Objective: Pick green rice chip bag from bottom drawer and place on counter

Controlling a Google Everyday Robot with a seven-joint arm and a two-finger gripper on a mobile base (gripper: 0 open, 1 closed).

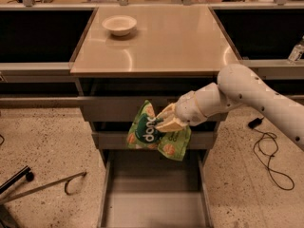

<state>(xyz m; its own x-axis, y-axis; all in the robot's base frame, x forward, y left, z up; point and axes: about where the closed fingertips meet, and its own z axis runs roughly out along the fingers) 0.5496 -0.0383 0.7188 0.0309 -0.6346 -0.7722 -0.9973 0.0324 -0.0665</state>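
Note:
My gripper (167,120) is shut on the green rice chip bag (153,136), a crinkly bright-green bag with a dark round logo and orange chip pictures. It holds the bag in the air in front of the two upper drawer fronts, above the open bottom drawer (154,194), whose grey floor is bare. The white arm reaches in from the right. The glossy beige counter (161,42) lies above and behind the bag.
A white bowl (119,24) sits at the counter's back left. A black cable (268,151) lies on the speckled floor at the right. A dark metal stand leg (42,186) lies on the floor at the left. A clear bottle (296,50) stands at the far right.

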